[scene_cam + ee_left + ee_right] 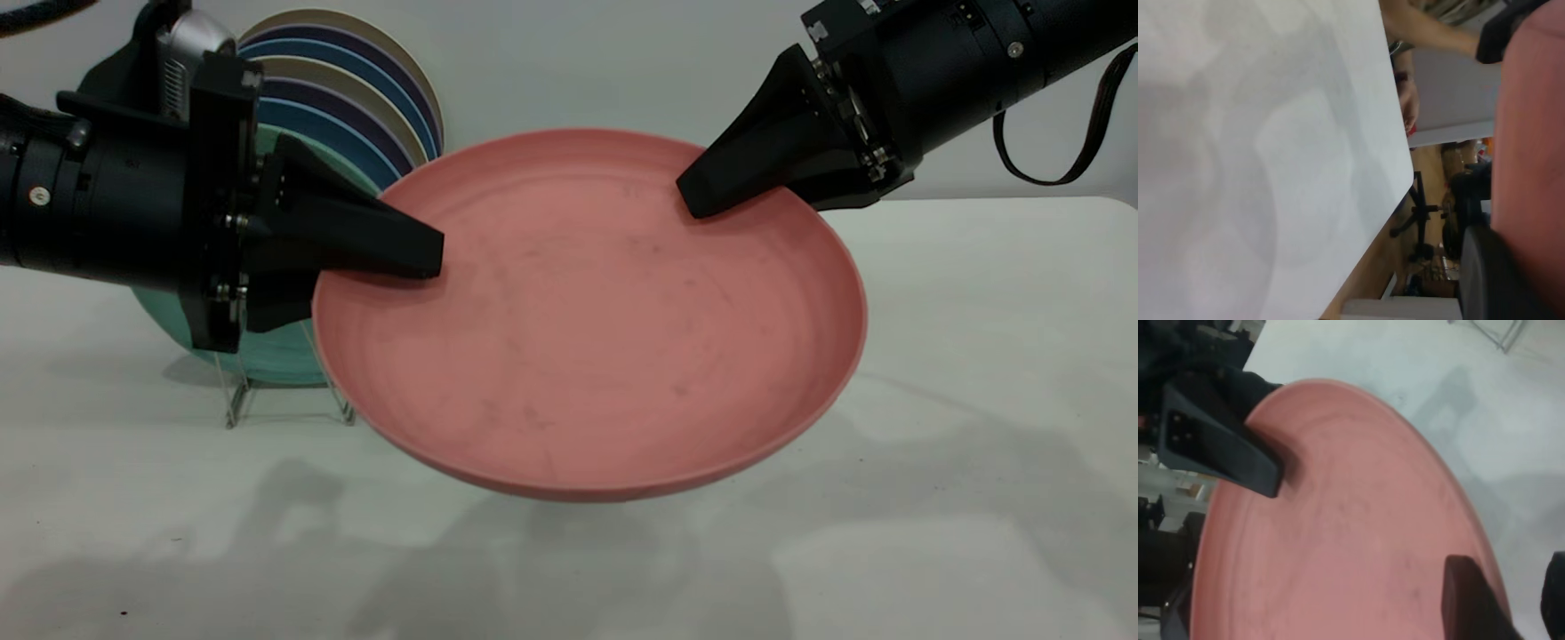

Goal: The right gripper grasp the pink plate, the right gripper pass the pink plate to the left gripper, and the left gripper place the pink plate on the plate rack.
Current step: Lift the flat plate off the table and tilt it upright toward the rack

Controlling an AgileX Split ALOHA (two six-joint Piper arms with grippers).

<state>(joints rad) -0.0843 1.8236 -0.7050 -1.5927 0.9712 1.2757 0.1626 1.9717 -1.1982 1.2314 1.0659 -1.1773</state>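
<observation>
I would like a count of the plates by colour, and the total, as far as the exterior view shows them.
Pink plate, held between the left gripper and the right gripper: 1
Teal-green plate in the plate rack: 1
Blue plates: 2 rims visible
Purple plates: 2 rims visible
Beige plates: 2 rims visible
Total: 8 visible

The large round salmon-pink plastic plate (pixel 605 329) is hanging above the white counter (pixel 978 444), filling the middle between the left gripper (pixel 391 258) and the right gripper (pixel 720 191), each clamping a rim. Behind the left gripper, the thin silver wire plate rack (pixel 289 400) is crowding that corner with upright teal, blue, purple and beige plates (pixel 356 116). Open counter is lying beneath and right of the pink plate.
</observation>
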